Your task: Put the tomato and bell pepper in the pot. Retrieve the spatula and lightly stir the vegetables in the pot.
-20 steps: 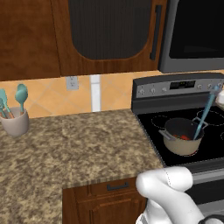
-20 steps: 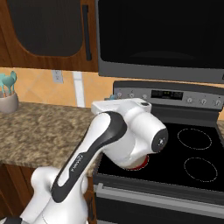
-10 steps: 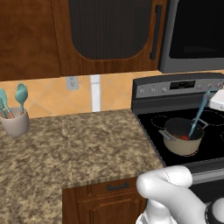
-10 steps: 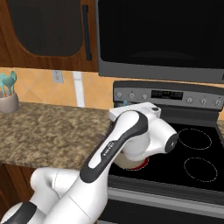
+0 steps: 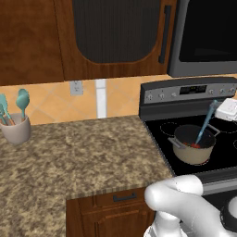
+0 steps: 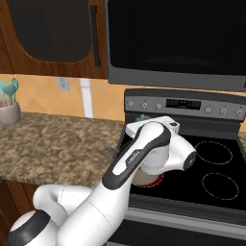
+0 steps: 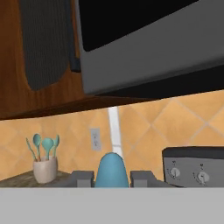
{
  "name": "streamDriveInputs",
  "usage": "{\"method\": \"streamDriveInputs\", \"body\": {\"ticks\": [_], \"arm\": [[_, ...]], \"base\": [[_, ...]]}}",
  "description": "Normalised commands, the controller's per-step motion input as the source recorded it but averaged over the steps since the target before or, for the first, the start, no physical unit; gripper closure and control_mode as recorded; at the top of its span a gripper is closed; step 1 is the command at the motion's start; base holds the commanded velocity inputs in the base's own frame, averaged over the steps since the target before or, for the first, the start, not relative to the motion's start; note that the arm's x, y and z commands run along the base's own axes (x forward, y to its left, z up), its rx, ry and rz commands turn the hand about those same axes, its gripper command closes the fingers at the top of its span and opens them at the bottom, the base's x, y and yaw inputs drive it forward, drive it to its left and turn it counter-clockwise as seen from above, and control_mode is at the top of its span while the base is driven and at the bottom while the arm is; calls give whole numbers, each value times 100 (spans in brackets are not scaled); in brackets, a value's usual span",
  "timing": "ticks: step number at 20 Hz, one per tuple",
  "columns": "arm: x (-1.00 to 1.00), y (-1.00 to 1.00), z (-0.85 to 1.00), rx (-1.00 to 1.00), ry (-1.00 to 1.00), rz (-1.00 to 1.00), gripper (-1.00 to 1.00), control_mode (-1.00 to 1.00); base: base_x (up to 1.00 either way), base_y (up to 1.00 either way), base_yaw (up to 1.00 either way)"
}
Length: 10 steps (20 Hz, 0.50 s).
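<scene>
From my seat, the nearest thing to the base is the speckled granite counter (image 5: 78,157), which runs up to the left side of the stove (image 5: 185,95); I take the stove as my landmark. On the stove's front left burner sits the pot (image 5: 193,144), cream-sided with a dark inside, and I can make out a bit of red at its bottom, though I cannot tell whether that is the tomato, the bell pepper or both. The spatula (image 5: 205,123) stands in the pot, head down among that red, its light-blue handle leaning up and away toward the stove's right side. At the top of that handle is the gripper (image 7: 112,175), and in the hand view I see its two dark fingers (image 7: 82,177) pressed in on either side of the rounded blue handle end, so it is clamped narrow on the spatula. Farther off, well to the left of the stove at the back of the counter, a beige cup (image 5: 15,129) holds a bunch of teal spoons (image 5: 21,99). Above the stove hangs the dark microwave (image 6: 178,43).
</scene>
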Motion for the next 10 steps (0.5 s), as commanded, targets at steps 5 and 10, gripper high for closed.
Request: {"method": "streamDriveInputs", "body": {"ticks": [5, 10], "arm": [[12, -23, -13, 0, 0, 0, 100, -100], [1, -22, -7, 0, 0, 0, 100, -100]], "base": [[0, 0, 0], [0, 0, 0]]}}
